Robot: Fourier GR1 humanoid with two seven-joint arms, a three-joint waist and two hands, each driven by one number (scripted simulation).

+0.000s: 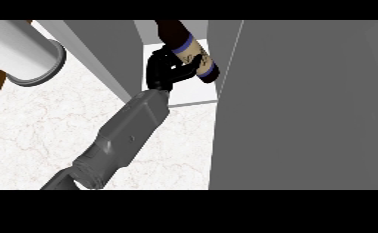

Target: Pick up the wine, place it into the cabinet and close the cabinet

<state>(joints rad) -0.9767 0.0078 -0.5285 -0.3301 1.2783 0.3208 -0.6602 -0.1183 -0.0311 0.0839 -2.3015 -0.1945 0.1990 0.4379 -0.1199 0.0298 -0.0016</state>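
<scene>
Head view, looking steeply down.

Object: dark brown glass wine bottle [190,52] with a cream paper label bordered by 2 blue bands. It sits inside the open grey cabinet [103,52], over the white cabinet floor [193,91], close to the inner right side of the opening. Whether its base touches the floor cannot be told.

Orientation: the long axis is tilted, running from upper left to lower right in the view. One end lies at the top of the opening, the other toward the right-hand door edge. The upper-left end is the neck; the upper part is cut off by the view's edge.

Label: dark script-like marks are visible on the cream area, but nothing is legible. No brand can be read.

Hand: 1 black hand [164,69] on a grey forearm [122,137] enters from the lower left of the view and reaches into the opening. Its fingers are curled against the left side of the bottle, pinching it at label height. The other hand does not show.

Surroundings: a large flat grey cabinet door [295,107] stands open and fills the right side of the view. The white marble worktop [44,122] lies below the cabinet front. A white cylindrical object with a grey rim [33,57] rests at the worktop's upper-left corner.
</scene>
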